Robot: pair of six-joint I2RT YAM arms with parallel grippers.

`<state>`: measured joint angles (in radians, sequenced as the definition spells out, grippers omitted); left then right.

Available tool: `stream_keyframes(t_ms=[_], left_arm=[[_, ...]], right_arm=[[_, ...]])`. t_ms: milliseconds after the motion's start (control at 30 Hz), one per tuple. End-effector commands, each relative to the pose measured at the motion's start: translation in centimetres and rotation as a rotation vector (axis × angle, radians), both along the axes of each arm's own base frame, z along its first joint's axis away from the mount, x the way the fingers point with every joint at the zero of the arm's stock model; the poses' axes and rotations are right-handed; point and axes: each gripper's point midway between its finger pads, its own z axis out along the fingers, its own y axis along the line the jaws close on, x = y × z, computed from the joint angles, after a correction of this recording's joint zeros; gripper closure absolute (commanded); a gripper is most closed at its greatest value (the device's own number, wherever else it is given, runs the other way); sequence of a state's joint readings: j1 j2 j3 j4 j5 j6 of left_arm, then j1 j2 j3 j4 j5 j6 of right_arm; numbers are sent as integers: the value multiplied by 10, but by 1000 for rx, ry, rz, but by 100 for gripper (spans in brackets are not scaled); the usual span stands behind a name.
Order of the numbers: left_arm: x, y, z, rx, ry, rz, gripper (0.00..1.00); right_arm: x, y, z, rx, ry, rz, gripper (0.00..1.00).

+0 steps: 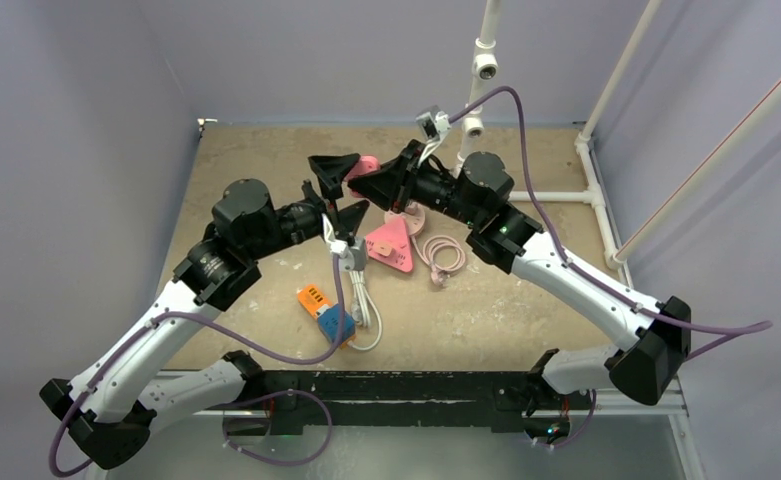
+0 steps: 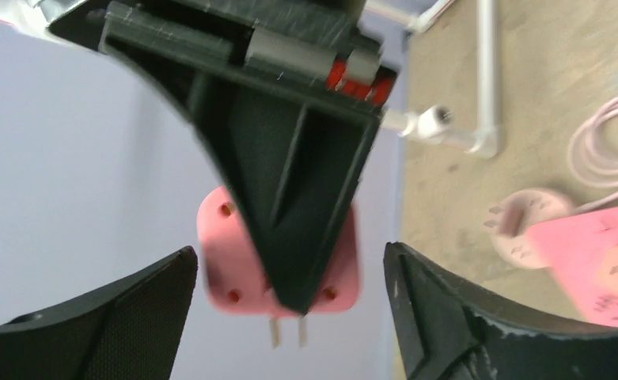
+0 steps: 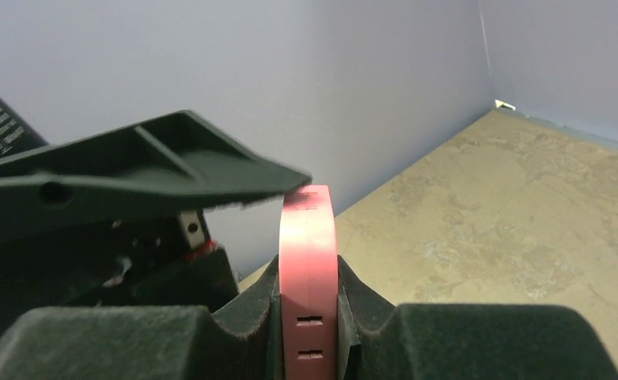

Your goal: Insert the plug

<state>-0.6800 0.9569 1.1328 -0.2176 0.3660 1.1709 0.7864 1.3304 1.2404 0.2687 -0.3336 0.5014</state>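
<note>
I have the right gripper (image 1: 378,180) clenched on the pink plug (image 1: 367,164). In the right wrist view the plug stands on edge, pinched between the 2 padded fingers (image 3: 234,313), which press on its flat faces. It is in the air above the far middle of the tabletop (image 1: 526,310), not resting on anything.

From the left wrist camera I see the plug's 2 metal prongs (image 2: 288,332) pointing toward the bottom of that picture. One black finger of the right gripper crosses in front of the plug's body there.

The left gripper (image 1: 341,190) is released, its jaws spread wide and holding nothing. It faces the right gripper, 1 finger on each side of the plug in its own view, with a gap on both sides. In the right wrist view the tip of 1 left finger sits right at the plug's far edge; I cannot tell whether it touches.

The pink triangular power strip (image 1: 388,243) lies flat near the middle of the tabletop, below and just nearer than the 2 grippers. A round pink piece (image 1: 415,212) sits just beyond it, and a coiled pink cable (image 1: 442,256) lies beside it toward the right edge. Closer to the near edge lies an orange and blue block (image 1: 324,310), with a looped white cord (image 1: 366,305) just beside it. A white pipe frame (image 1: 594,170) runs along the right edge.
</note>
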Motion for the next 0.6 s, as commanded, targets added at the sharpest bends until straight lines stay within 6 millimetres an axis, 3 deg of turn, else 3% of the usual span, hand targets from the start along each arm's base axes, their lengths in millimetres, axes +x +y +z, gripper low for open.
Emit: stream_keyframes(t_ms=[0,167,367,567], left_arm=[[-22,-15,-25,54,101,-108,4],[-47,0,-78,152,369,-106,1],[-88,30,-153,360,603,-123,1],[-122,57,-207,534,610,-208,1]], right_arm=[[4,-7,18,15,3,-81,100],[44,-36,-10,-153,-2,-263,100],[86,-90,-17,-226,-40,-444,100],[97,-102,-31,-299,-33,-508,100]])
